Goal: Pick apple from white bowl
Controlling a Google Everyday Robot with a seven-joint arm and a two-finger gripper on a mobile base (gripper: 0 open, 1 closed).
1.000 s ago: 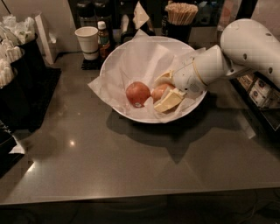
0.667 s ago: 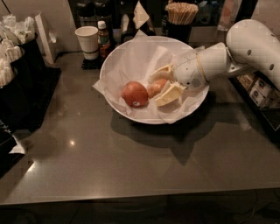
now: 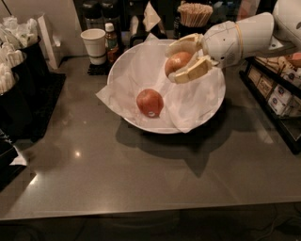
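The pale yellow-orange apple sits between the two cream fingers of my gripper, which is shut on it and holds it lifted above the right half of the white bowl. The bowl is wide, shallow and lined with crinkled white paper, and stands on the dark counter. A redder apple with a small white sticker still lies in the bowl's bottom, below and left of the gripper. My white arm reaches in from the upper right.
A small white paper cup and a brown sauce bottle stand behind the bowl at left. A holder of wooden stir sticks is at the back. Napkin racks line the left, packet trays the right.
The gripper has risen with the pale apple, lifting it out of the bowl's bottom. The redder apple stays in the bowl.
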